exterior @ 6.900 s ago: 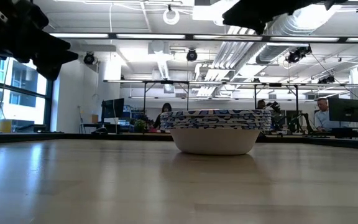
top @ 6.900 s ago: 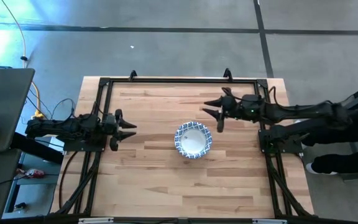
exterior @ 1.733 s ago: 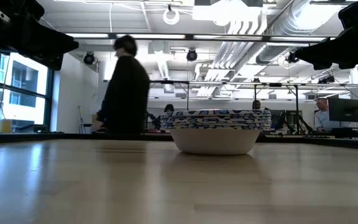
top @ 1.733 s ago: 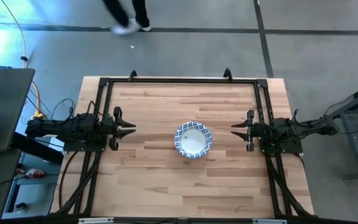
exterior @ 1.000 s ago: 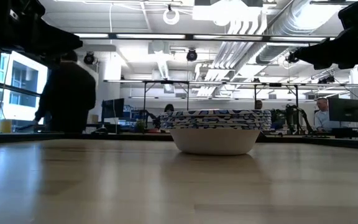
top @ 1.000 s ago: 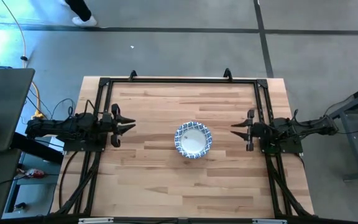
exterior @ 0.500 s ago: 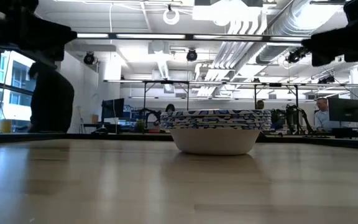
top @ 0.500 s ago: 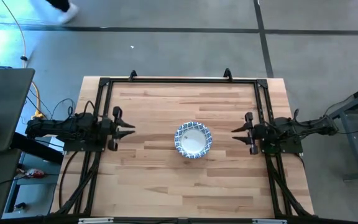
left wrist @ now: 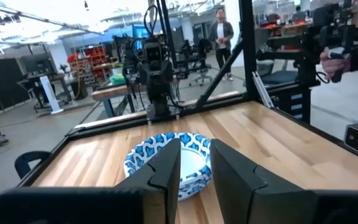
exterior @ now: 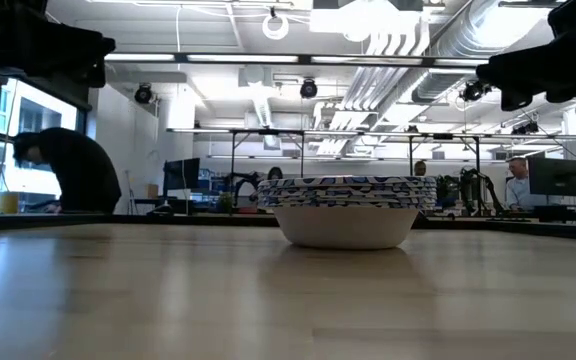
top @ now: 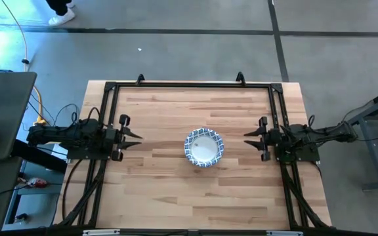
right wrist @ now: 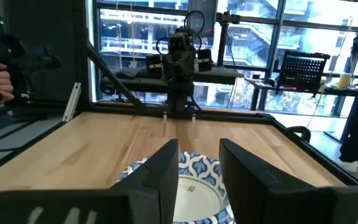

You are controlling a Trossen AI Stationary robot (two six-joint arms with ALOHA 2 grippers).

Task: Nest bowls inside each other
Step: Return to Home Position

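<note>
The bowls [top: 203,147] stand nested in one stack at the middle of the wooden table, the lowest one resting on its base; the low view shows several blue-patterned rims [exterior: 346,188] stacked close. My left gripper [top: 136,137] hovers level at the table's left edge, pointing at the stack, open with nothing between its fingers. My right gripper [top: 247,139] hovers level at the right edge, facing the stack, also open and empty. Each wrist view shows the stack [left wrist: 148,154] [right wrist: 199,180] beyond that gripper's own fingers.
A black frame rail [top: 189,84] runs round the table's far, left and right sides. Bare wood lies all round the stack. Beyond the table a person [exterior: 68,170] bends over at the left of the room, and a hand [left wrist: 334,59] holds a device.
My left gripper has rolled about its own pointing line while staying in place. My right gripper has drawn back toward the right edge and lowered. The stack of bowls has kept still. A person has walked leftward past the table's far side and bent down.
</note>
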